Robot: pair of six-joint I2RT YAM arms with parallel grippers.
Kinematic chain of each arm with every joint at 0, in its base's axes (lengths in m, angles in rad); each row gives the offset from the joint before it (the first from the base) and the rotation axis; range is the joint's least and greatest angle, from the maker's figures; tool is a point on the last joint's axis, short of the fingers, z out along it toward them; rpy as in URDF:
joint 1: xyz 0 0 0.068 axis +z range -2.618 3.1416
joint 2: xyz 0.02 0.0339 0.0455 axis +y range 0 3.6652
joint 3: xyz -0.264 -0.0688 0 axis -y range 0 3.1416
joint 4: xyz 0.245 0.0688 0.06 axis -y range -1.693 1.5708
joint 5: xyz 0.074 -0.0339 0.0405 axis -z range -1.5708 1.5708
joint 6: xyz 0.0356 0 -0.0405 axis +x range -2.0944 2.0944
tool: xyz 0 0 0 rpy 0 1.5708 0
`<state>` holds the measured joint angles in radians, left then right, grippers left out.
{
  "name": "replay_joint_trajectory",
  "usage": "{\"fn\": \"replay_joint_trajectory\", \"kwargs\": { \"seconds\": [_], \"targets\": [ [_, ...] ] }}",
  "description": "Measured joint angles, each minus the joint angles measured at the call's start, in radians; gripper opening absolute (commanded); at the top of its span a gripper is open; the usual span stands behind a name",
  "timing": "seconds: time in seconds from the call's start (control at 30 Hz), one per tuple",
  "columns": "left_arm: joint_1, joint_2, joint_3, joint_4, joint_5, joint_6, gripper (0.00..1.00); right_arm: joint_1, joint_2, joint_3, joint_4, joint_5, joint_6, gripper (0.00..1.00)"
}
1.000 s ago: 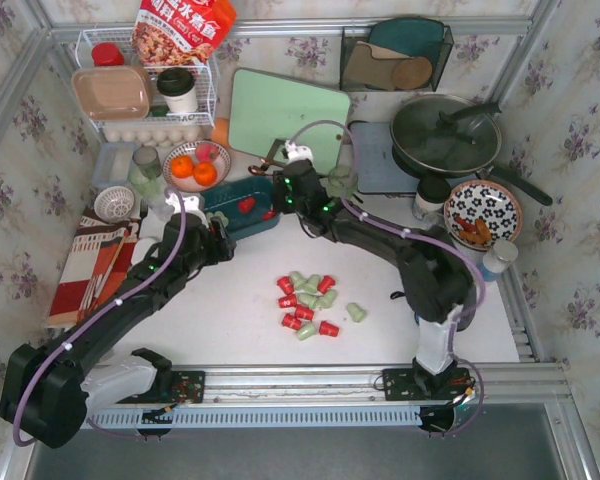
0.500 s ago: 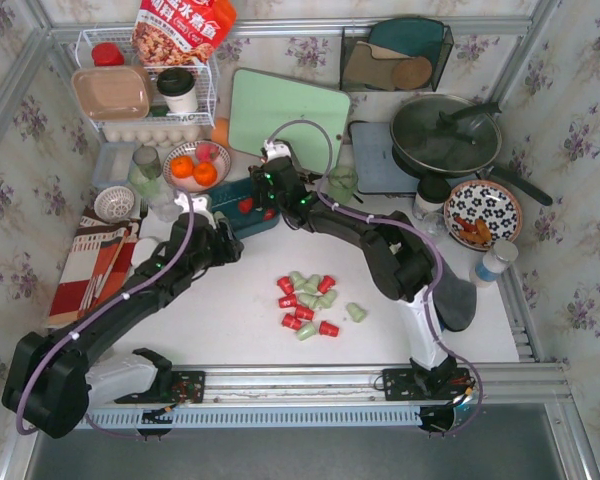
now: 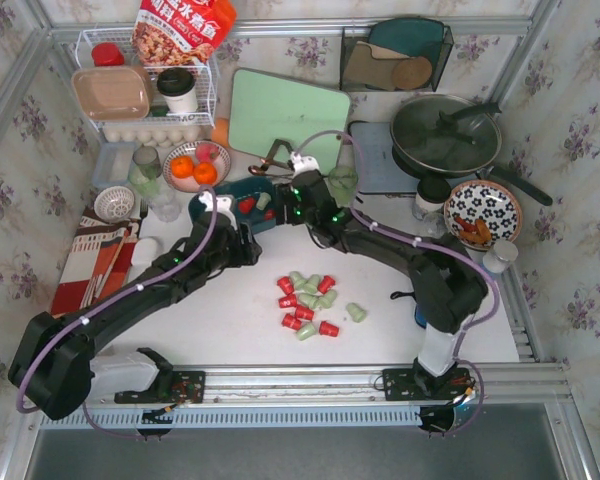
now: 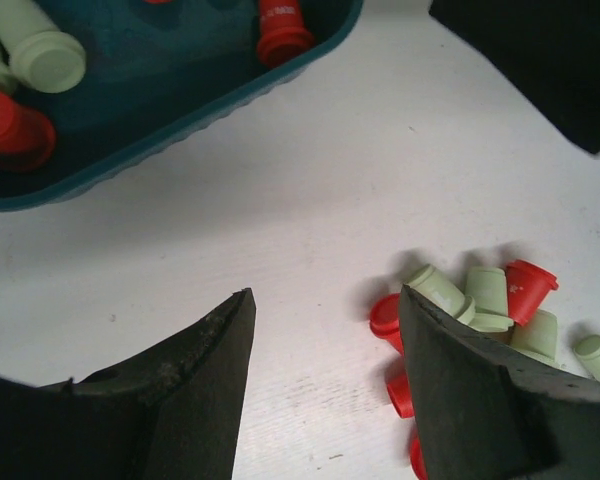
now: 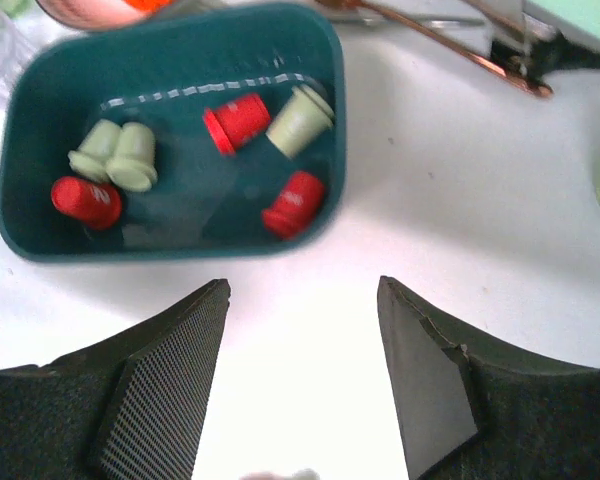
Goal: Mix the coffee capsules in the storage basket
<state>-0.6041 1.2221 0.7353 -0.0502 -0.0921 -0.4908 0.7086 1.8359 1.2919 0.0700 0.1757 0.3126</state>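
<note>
Right wrist view shows six thumb-sized red and mint-green coffee capsules (image 5: 237, 122) lying in the shallow dark teal plastic storage basket (image 5: 180, 90), so a heap (image 3: 304, 312) of about a dozen remains on the white table (image 3: 230, 320), with the right gripper (image 5: 302, 285) and left gripper (image 4: 325, 292) both spread empty.

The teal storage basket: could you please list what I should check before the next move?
1. Right gripper open, empty: ok.
2. Left gripper open, empty: ok.
3. Dark teal rectangular plastic storage basket upright: ok.
4. Red and mint-green cup-shaped coffee capsules inside it, both colours: ok.
5. All capsules in basket: not ok; loose pile lies on white table.
6. Pile centred between left gripper's jaws: not ok; off to one side.
</note>
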Motion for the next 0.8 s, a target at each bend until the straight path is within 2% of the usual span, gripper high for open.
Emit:
{"fn": "replay_joint_trajectory", "kwargs": {
  "seconds": [0.47,0.8],
  "targets": [
    [-0.216,0.139,0.092,-0.084,-0.076,-0.009,0.62,0.0,-0.396,-0.472,0.058,0.119,-0.048,0.68],
    [-0.312,0.27,0.175,-0.183,-0.118,-0.076,0.62,0.0,-0.513,-0.705,0.218,0.212,-0.09,0.68]
  ]
}}
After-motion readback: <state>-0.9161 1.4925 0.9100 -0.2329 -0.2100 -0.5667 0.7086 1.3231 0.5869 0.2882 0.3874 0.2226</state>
